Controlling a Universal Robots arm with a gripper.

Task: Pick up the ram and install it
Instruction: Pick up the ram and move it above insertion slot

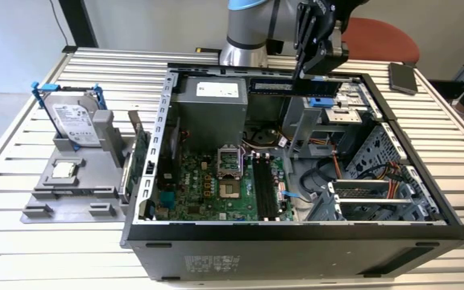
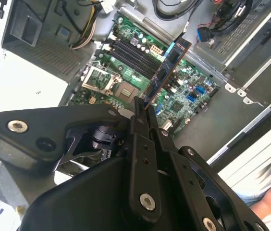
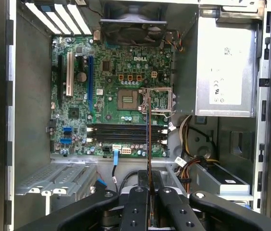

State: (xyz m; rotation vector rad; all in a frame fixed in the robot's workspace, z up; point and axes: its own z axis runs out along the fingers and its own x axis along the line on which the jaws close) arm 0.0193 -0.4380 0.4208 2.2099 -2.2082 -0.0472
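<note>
your jaws sit clamped on the middle of the ram, high over the computer case near 12 o'clock in the exterior view. likely light, stiff, fragile: keep off its contacts.

Ram: glossy dark-blue board. Fingers: matt black. Case: matt grey sheet metal.

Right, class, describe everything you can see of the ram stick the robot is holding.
The ram is a long, thin dark-blue circuit stick with black chips and a pale label. The claw is shut on it near its middle, holding it roughly level above the open computer case. In the first wrist view it shows edge-on, over the motherboard and its memory slots, not yet seated. Nothing else touches it.
</note>
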